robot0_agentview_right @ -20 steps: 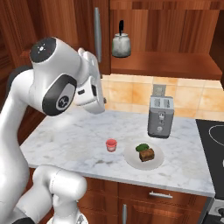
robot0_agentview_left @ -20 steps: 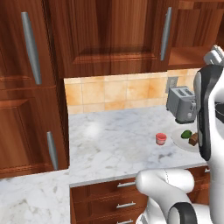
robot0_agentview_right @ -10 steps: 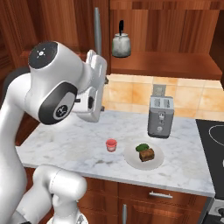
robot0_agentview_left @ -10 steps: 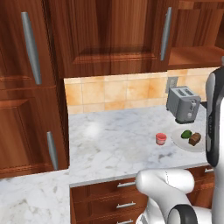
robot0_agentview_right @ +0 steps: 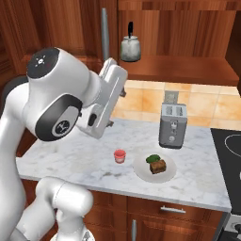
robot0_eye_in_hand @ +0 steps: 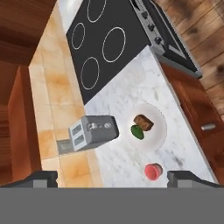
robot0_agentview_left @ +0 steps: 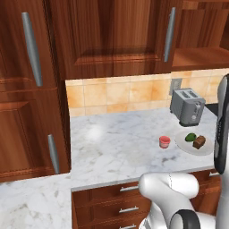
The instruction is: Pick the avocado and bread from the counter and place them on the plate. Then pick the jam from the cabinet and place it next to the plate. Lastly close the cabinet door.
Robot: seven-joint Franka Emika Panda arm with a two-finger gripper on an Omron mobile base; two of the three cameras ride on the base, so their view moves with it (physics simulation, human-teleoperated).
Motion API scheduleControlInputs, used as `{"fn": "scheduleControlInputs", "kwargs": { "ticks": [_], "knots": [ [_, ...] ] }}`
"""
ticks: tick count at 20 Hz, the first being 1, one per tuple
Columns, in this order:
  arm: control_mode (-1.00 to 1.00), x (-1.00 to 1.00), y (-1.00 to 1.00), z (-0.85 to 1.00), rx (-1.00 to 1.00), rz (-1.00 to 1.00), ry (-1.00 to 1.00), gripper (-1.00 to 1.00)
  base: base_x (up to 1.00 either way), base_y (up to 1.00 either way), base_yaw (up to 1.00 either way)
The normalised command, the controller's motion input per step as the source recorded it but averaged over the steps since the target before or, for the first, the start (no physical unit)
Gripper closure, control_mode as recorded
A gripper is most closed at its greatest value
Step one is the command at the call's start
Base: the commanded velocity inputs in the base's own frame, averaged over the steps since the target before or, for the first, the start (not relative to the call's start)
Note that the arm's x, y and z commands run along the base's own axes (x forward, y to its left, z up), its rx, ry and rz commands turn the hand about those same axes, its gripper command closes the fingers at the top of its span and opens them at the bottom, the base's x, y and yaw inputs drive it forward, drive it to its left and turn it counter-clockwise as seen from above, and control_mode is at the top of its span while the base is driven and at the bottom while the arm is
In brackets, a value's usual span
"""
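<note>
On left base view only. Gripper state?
Observer: Open and empty. In the hand view the gripper has its tips wide apart, above the small red-pink jam pot.
Operator: Anything on the open cabinet shelf?
Observer: A grey-green jar with a black-handled utensil in it stands there.
Operator: What's past the silver toaster?
Observer: A black four-ring stovetop, set beside the counter.

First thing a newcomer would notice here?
The white plate on the marble counter, holding the avocado and bread side by side, with the red jam just beside it. Behind stands the toaster, and a jar holding a black-handled utensil sits on the open shelf above.
</note>
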Motion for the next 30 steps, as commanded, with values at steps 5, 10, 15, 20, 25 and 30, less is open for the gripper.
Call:
{"fn": "scheduleControlInputs", "kwargs": {
  "ticks": [5, 10, 15, 20, 25, 30],
  "knots": [
    [-1.0, -0.25, -0.19, -0.09, 0.12, -0.18, -0.11, -1.0, 0.0, 0.0, 0.0],
    [-1.0, -0.2, -0.15, -0.11, 0.04, -0.13, -0.23, -1.0, 0.0, 0.0, 0.0],
    [-1.0, -0.14, -0.16, -0.07, 0.0, -0.12, -0.23, -1.0, 0.0, 0.0, 0.0],
    [-1.0, -0.16, -0.15, -0.04, 0.0, -0.12, -0.23, -1.0, 0.0, 0.0, 0.0],
    [-1.0, -0.2, -0.17, -0.01, 0.0, -0.11, -0.27, -1.0, 0.0, 0.0, 0.0],
    [-1.0, -0.16, -0.19, 0.0, 0.0, -0.14, -0.28, -1.0, 0.0, 0.0, 0.0]
  ]
}}
